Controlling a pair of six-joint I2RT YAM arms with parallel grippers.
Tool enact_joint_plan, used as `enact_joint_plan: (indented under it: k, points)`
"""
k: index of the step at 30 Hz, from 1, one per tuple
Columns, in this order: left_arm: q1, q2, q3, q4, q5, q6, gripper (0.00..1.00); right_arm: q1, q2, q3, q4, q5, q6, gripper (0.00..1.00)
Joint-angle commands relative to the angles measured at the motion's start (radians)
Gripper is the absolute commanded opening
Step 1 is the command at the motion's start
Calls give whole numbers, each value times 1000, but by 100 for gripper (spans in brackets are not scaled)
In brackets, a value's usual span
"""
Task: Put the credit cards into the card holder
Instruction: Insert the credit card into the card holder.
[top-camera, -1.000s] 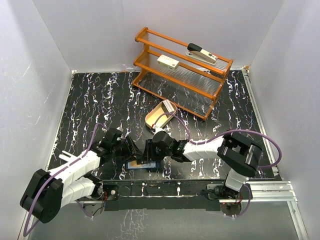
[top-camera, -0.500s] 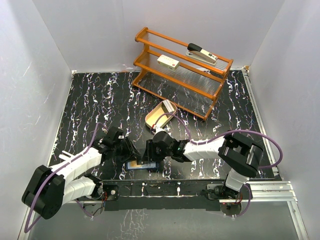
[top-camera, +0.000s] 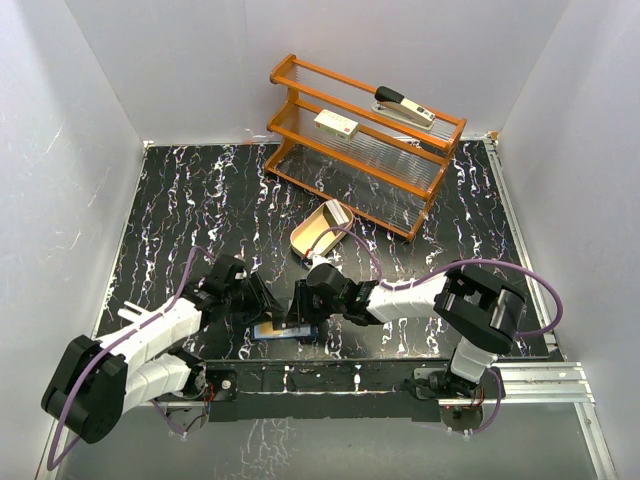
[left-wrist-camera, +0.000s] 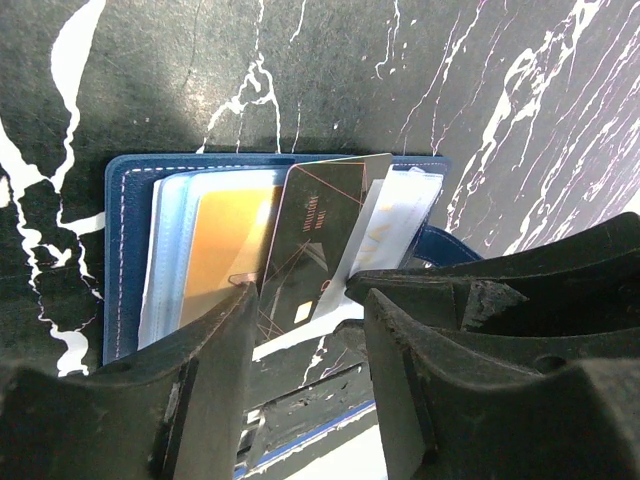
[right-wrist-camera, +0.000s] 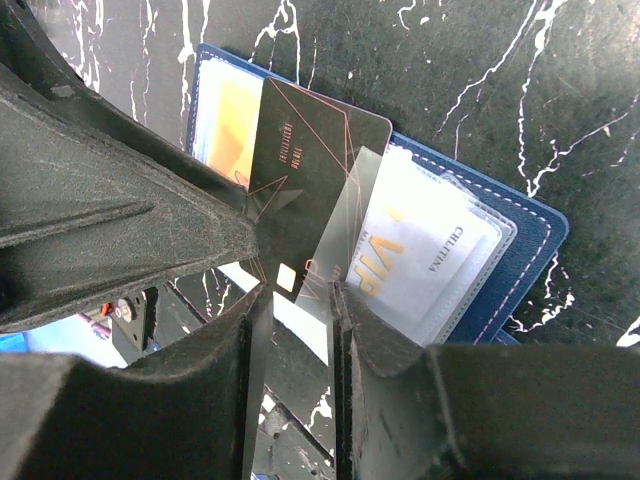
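Right fingers (right-wrist-camera: 385, 390) closely flank the dark credit card (right-wrist-camera: 310, 170) over the card holder (right-wrist-camera: 525, 250) — grip unclear; left fingers (left-wrist-camera: 200, 390) parted.

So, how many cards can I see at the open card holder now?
3. An orange card sits in one pocket of the card holder, a white VIP card sits in the other, and a dark card leans between them. More may be hidden underneath.
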Motion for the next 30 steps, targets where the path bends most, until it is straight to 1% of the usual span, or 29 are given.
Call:
enact_joint_plan:
  k: [1,4,11,17,20,21,23,30]
  points:
    - [6,1,-41,5,6,14,47,4,34,-33,-3,2,0,27]
    - [6,-6,-61,72,69,-10,46,3,43,-43,16,2,2,26]
    - [6,-114,-49,106,129,-80,39,4,34,-61,30,0,9,26]
    - [5,-160,-146,250,183,-164,35,4,34,-71,34,2,7,26]
    - [6,-181,-168,293,193,-173,34,3,33,-79,43,-1,9,26]
    - [6,-183,-169,300,196,-172,33,4,32,-83,47,-2,11,26]
    - [6,-176,-176,322,204,-168,27,3,27,-86,51,-1,12,26]
    - [5,-162,-223,447,237,-174,20,3,24,-83,40,-1,9,26]
